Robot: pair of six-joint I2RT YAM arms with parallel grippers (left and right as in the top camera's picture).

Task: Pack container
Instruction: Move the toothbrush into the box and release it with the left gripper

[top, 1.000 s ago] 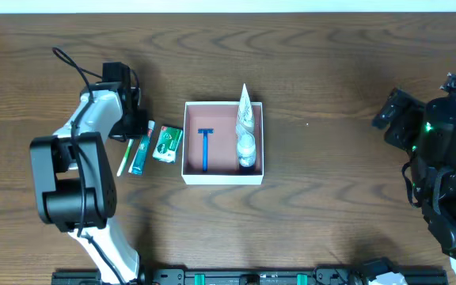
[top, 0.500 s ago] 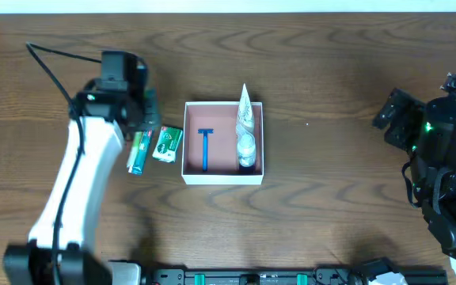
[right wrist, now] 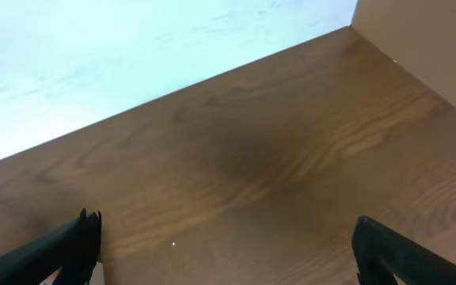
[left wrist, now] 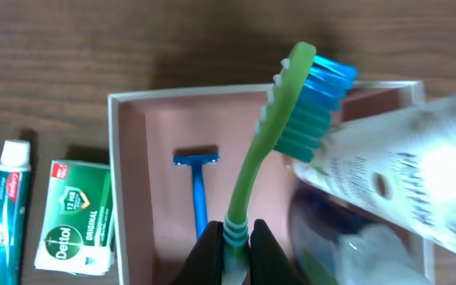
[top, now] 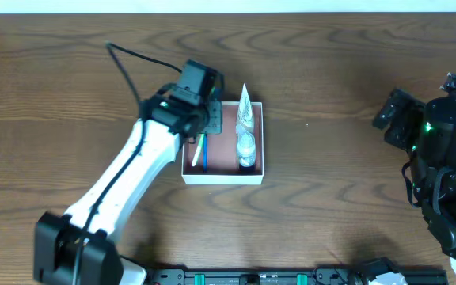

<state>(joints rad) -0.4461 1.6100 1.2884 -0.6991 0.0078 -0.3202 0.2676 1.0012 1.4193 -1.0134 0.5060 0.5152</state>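
The container (top: 222, 179) is a shallow white-walled box with a reddish-brown floor at mid-table; it also shows in the left wrist view (left wrist: 125, 174). In it lie a blue razor (left wrist: 196, 186), a white tube (left wrist: 406, 162) and a small bottle (top: 246, 150). My left gripper (left wrist: 234, 247) is shut on a green toothbrush (left wrist: 264, 142) with blue bristles and holds it above the box's left half (top: 206, 119). My right gripper (right wrist: 232, 245) is open and empty, over bare table at the far right.
A green-and-white toothpaste tube (left wrist: 2, 210) and a green Dettol packet (left wrist: 74, 214) lie on the table just left of the box. In the overhead view the left arm covers them. The right arm (top: 438, 158) stays at the right edge.
My left gripper has lifted the toothbrush from the table left of the box and carried it right, over the box. The right arm has not moved.
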